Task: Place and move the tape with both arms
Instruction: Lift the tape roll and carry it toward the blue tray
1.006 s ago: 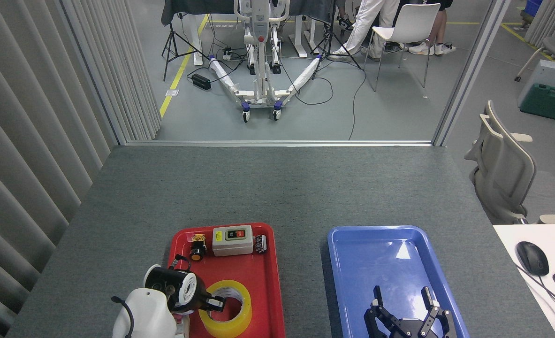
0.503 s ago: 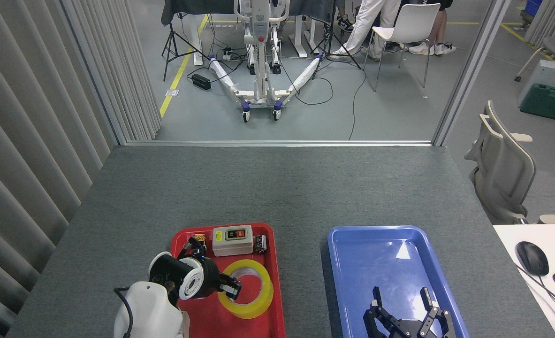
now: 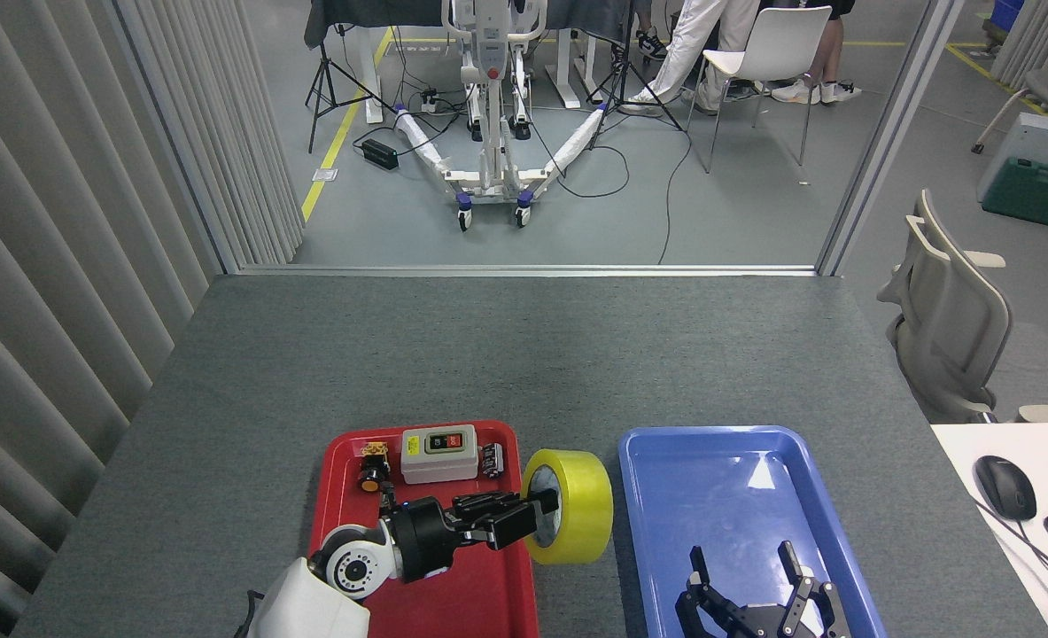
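Tape [image 3: 572, 518] hangs on edge at the far end of the left gripper [image 3: 537, 514], over the strip of grey bench [image 3: 524, 354] between the red tray [image 3: 453, 602] and the blue tray [image 3: 718, 478], its hollow turned toward the arm, so the roll's axis runs from nine to three o'clock. The left gripper is pinched on the roll's wall, one finger inside the white core, reaching out toward three o'clock. The right gripper [image 3: 745, 576] sits at about four o'clock from the roll, low over the near end of the blue tray, fingers spread wide and holding nothing. The left arm has the roll; the right is near it, but clearly apart. The roll is wide, glossy translucent yellow and looks fairly full. Left on the red tray are a grey switch box [image 3: 439, 454] and small parts
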`<action>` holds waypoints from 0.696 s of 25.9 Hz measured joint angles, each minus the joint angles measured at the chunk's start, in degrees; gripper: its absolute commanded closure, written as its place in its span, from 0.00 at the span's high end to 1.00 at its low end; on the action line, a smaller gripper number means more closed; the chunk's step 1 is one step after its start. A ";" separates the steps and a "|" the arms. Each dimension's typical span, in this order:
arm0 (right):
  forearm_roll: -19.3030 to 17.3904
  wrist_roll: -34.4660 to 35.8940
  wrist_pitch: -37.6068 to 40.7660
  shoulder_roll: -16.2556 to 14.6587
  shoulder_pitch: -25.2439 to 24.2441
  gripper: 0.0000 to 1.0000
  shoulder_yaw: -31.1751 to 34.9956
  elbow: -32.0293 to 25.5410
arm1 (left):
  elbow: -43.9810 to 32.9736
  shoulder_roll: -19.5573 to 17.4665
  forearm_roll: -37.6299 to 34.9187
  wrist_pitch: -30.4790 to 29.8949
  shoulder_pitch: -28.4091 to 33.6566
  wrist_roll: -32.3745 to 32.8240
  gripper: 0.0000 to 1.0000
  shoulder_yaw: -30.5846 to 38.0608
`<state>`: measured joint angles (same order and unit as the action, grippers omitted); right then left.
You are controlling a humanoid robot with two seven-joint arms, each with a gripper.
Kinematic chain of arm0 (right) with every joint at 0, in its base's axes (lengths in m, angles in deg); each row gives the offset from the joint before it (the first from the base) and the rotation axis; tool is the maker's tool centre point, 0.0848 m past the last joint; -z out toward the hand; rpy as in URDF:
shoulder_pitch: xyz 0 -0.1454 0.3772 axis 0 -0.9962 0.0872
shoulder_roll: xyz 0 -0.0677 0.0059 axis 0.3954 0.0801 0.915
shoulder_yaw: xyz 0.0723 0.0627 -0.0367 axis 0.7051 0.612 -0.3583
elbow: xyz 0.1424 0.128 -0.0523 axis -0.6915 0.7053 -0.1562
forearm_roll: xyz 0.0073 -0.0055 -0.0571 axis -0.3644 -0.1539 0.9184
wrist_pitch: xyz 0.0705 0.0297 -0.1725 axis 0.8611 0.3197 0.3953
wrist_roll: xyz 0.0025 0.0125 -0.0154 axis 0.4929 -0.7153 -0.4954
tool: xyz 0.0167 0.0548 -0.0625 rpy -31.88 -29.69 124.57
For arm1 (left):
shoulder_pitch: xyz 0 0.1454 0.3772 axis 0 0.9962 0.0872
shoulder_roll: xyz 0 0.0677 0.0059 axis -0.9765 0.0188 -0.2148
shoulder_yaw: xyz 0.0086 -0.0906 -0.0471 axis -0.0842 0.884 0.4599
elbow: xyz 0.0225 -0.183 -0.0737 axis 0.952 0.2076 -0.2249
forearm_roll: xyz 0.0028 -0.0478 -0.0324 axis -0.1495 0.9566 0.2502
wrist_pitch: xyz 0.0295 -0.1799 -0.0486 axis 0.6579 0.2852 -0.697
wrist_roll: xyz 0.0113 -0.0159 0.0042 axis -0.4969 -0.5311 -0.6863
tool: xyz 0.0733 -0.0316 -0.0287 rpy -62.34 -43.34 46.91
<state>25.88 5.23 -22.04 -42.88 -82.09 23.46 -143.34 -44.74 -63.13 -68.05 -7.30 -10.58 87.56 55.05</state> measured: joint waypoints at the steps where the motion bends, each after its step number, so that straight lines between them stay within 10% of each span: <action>1: 0.20 0.10 3.10 -0.02 -0.26 1.00 0.68 -0.10 | 0.72 0.06 0.42 -0.12 -0.21 -0.65 0.00 -0.54; 8: 0.74 4.89 29.93 -0.13 -2.77 1.00 7.68 -0.76 | 0.91 -0.30 1.12 -0.44 -0.66 -1.71 0.00 -7.57; 18: 2.35 5.93 35.27 -0.63 -2.85 1.00 8.01 -1.23 | -3.76 -1.11 1.18 -0.46 1.63 -0.93 0.00 -12.67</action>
<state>28.23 11.16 13.23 -43.51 -84.94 31.47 -144.57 -48.50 -64.24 -66.87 -7.76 -8.96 86.63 42.38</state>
